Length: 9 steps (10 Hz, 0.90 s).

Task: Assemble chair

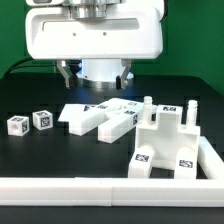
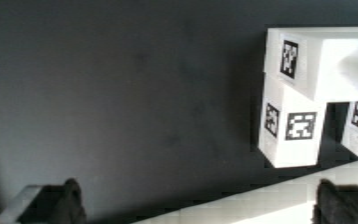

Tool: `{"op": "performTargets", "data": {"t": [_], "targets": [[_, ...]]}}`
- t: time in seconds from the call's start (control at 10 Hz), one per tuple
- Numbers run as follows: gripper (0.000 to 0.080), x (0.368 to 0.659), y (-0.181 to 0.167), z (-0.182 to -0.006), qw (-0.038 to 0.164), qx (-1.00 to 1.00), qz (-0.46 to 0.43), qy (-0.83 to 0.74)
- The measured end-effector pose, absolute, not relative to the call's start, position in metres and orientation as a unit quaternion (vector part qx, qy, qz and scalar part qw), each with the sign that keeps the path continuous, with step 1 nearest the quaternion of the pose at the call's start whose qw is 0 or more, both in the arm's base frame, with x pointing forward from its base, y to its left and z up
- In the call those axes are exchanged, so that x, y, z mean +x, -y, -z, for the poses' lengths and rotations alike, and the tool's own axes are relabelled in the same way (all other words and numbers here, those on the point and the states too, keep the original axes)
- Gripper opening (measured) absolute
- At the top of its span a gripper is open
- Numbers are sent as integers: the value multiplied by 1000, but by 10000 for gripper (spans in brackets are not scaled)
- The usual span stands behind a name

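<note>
On table [image 1: 30, 150]: 2 tagged cubes [image 1: 17, 124], 1 chair block [image 1: 165, 140] w/ posts; hand [image 1: 95, 75] open, empty.

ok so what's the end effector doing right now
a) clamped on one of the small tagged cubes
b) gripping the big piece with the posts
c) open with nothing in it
c: the end effector hangs above the table with its fingers spread wide, and the wrist view shows mostly bare dark surface between them.

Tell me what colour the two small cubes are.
White cubes with black-and-white square tags, clearest in the exterior view.
</note>
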State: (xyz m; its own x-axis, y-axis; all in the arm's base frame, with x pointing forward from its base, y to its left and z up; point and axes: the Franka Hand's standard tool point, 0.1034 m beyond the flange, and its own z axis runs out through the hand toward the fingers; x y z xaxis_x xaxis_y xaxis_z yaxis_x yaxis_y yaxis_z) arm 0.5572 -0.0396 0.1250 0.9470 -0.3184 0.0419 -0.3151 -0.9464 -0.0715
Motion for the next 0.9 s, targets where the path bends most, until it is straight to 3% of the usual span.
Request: {"op": "performTargets", "data": {"t": [0.1,0.3,0.5,0.9], "targets": [[649,548,35,-118,30,-981,30,-190],[649,502,28,-85,30,-973,13,-227],[649,491,24,-66,36,-967,-8,-251],[649,489,21,-62,36,-968,-11,-249]]}}
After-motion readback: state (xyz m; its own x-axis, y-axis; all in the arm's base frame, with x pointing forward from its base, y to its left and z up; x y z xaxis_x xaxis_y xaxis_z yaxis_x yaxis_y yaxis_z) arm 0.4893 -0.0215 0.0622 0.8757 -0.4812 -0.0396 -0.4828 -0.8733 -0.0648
